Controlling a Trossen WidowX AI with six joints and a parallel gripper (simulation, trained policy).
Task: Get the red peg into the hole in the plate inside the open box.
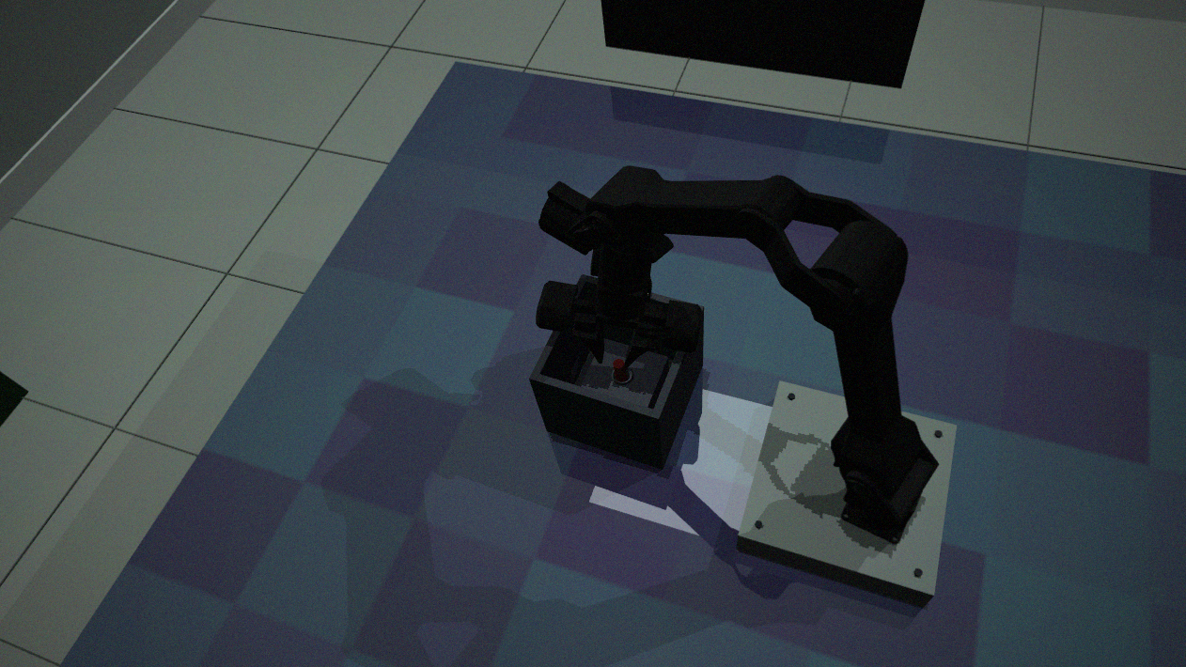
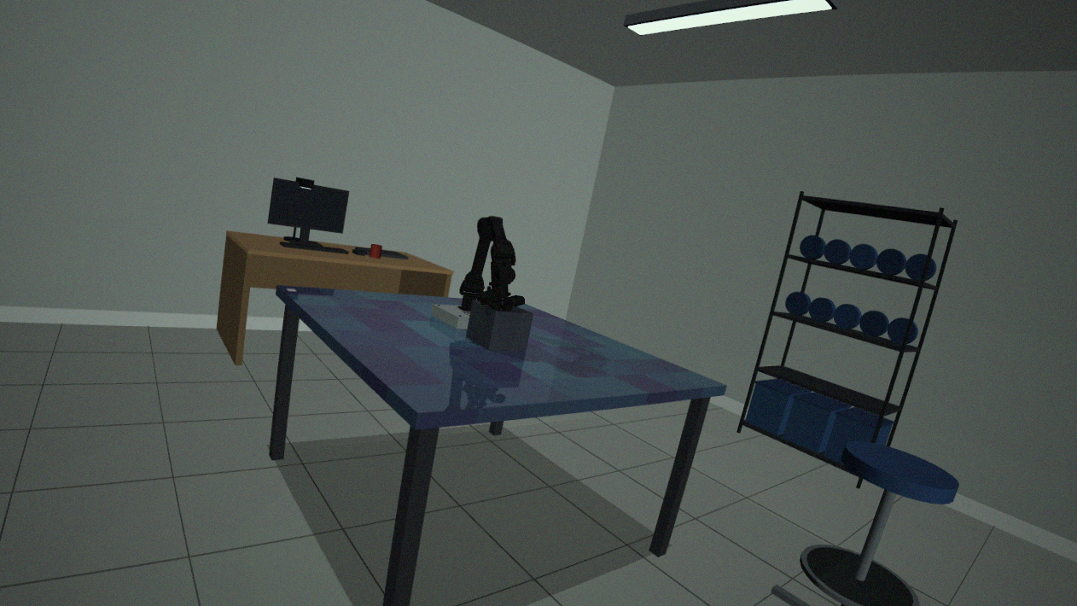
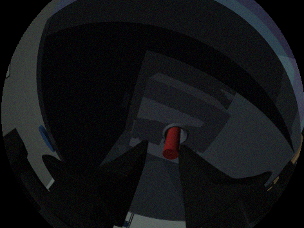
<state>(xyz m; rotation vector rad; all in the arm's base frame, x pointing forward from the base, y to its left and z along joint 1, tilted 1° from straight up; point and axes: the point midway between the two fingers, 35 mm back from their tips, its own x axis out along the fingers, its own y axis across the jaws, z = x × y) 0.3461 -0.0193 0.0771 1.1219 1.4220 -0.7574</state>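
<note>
The red peg (image 1: 619,374) (image 3: 172,143) stands in the round hole in the plate (image 3: 196,98) at the bottom of the dark open box (image 1: 597,426) (image 2: 498,331). Its upper part shows above the plate; the wrist view shows a bit of the ring (image 3: 184,136) around its base. How deep it sits cannot be told. My gripper (image 1: 614,363) (image 3: 163,147) points down inside the box, partly open. Its fingertips are on either side of the peg's top, with a clear gap on the left and a very narrow one on the right in the wrist view.
The box walls surround the fingers closely. The arm's pale base plate (image 1: 837,543) (image 2: 447,316) is beside the box on the patterned blue and purple table (image 1: 464,572) (image 2: 361,339). A desk, a shelf rack (image 2: 835,323) and a stool (image 2: 899,474) stand away from the table.
</note>
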